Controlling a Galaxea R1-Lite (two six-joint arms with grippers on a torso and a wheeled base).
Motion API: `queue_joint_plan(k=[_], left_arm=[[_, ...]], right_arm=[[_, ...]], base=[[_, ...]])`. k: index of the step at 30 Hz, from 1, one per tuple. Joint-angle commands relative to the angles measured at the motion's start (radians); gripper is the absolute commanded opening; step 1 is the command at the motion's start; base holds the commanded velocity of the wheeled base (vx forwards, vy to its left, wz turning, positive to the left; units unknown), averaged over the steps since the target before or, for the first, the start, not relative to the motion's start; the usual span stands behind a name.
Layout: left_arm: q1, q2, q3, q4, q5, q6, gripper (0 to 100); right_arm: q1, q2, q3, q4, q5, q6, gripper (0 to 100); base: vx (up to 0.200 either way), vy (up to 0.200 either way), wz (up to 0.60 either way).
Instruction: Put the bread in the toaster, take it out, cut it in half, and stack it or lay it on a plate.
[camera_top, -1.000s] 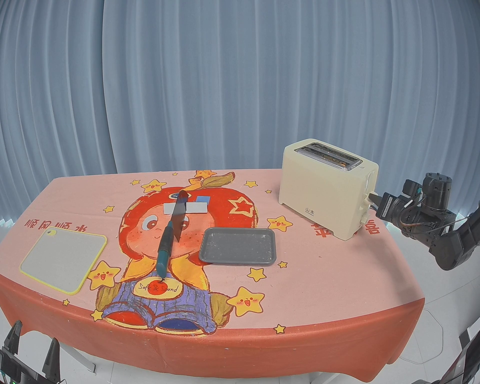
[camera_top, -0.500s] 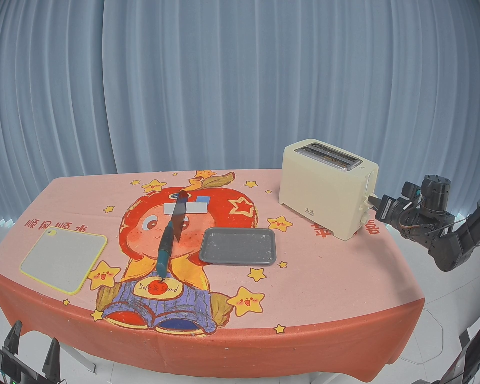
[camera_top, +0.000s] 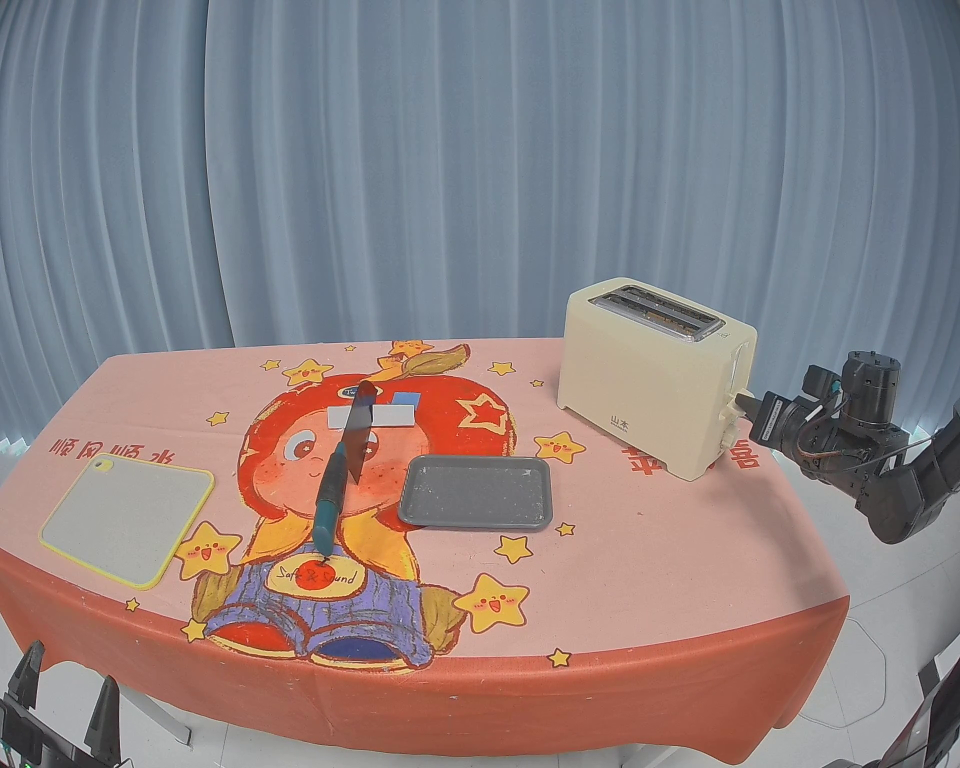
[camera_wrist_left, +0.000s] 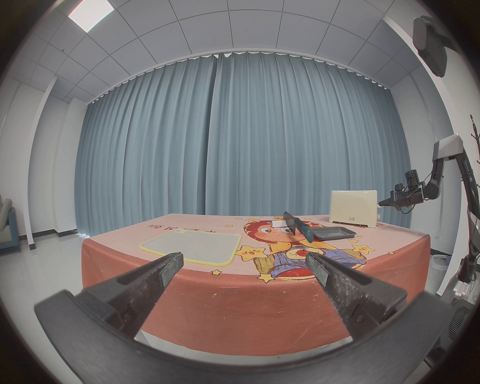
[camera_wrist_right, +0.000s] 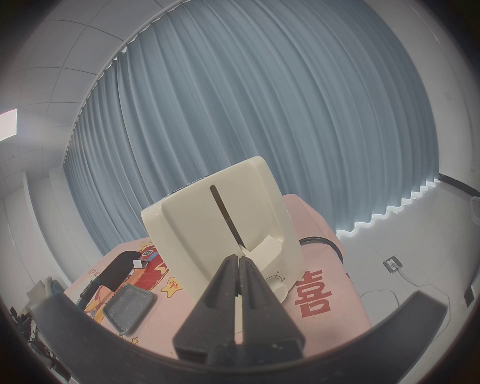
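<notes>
Toaster lever (camera_wrist_right: 263, 248) likely stiff, slick: push its top | right gripper (camera_wrist_right: 239, 259) clenched just beside it | left gripper (camera_wrist_left: 244, 261) released

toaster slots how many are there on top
2. Both run side by side along the top of the cream rectangular plastic toaster: the far slot nearer the blue pleated curtain, the near slot nearer the dark grey rectangular tray. Whether bread sits inside cannot be told.

Black right arm (camera_top: 900, 490), looped cables (camera_top: 835, 447), wedge-shaped hand (camera_wrist_right: 238, 260).
</notes>
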Motion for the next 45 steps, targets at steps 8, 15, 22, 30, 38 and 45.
queue_joint_plan(k=[8,15,22,30,38,45], left_arm=[[0.0,0.002,0.018,0.0,0.0,-0.001,100],[0.0,0.0,0.018,0.0,0.0,0.001,100],[0.0,0.0,0.018,0.0,0.0,-0.001,100],[0.0,0.0,0.018,0.0,0.0,-0.001,100],[0.0,0.0,0.018,0.0,0.0,-0.001,100],[0.0,0.0,0.018,0.0,0.0,0.001,100]], right_arm=[[0.005,-0.085,-0.005,-0.009,-0.001,0.0,0],[0.011,-0.149,-0.001,-0.012,0.001,-0.001,0],[0.042,-0.225,0.015,-0.011,0.001,-0.004,0],[0.044,-0.234,0.022,-0.012,0.001,-0.012,0],[0.044,-0.235,0.022,-0.011,0.001,-0.012,0],[0.044,-0.235,0.024,-0.011,0.001,-0.015,0]], base=[[0.0,0.0,0.0],[0.0,0.0,0.0],[0.0,0.0,0.0],[0.0,0.0,0.0],[0.0,0.0,0.0],[0.0,0.0,0.0]])
